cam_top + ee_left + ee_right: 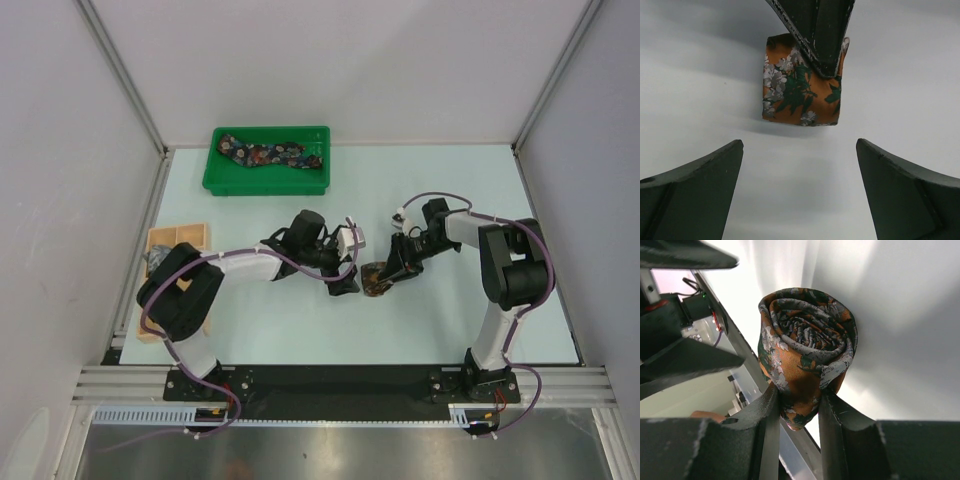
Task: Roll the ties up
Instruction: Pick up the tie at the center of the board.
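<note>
The rust-brown tie [376,278] is wound into a tight roll at the table's middle. My right gripper [799,399] is shut on the roll [807,347], pinching its lower part between both fingers; the spiral end faces the camera. In the left wrist view the roll [801,87] hangs from the right gripper's fingers [817,30] just above the table. My left gripper [800,170] is open and empty, a short way from the roll. The dark navy floral tie [272,153] lies loose in the green tray [218,178]. A grey-blue tie [157,257] peeks from the wooden box.
The green tray stands at the back left. The tan wooden compartment box [178,240] sits at the left edge beside my left arm. White walls enclose the table on three sides.
</note>
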Robot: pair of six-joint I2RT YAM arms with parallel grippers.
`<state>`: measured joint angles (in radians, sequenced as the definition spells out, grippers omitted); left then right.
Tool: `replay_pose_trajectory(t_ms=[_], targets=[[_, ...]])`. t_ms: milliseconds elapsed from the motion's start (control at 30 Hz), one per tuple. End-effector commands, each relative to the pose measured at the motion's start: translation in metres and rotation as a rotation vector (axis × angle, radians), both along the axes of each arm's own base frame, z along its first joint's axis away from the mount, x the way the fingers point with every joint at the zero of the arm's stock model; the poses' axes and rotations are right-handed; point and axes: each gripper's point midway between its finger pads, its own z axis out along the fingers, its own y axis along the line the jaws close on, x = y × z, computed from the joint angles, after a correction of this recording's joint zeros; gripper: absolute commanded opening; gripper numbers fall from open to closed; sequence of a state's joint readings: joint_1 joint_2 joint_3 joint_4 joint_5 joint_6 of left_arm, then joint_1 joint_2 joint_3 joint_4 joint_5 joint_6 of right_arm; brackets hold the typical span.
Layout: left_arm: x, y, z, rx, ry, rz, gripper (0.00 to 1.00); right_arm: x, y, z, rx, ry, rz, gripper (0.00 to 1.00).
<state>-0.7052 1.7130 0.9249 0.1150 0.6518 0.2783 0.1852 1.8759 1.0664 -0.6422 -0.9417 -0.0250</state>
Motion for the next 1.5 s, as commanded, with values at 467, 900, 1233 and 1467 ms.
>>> replay_pose_trajectory(t_ms=[467, 900, 1233, 1467], targets=[[0.019, -0.051, -0.008, 0.035, -0.308, -0.081, 1.00, -0.012, 0.005, 0.000, 0.014, 0.029, 0.047, 0.00], [0.017, -0.069, -0.022, 0.076, -0.276, -0.171, 0.99, -0.016, 0.007, 0.002, 0.025, 0.018, 0.066, 0.00], [-0.007, -0.069, -0.030, 0.079, -0.165, -0.266, 0.73, -0.009, 0.009, 0.007, 0.045, -0.001, 0.042, 0.00], [-0.018, -0.065, -0.035, 0.086, -0.168, -0.296, 0.49, -0.005, 0.009, 0.001, 0.034, 0.024, 0.015, 0.10]])
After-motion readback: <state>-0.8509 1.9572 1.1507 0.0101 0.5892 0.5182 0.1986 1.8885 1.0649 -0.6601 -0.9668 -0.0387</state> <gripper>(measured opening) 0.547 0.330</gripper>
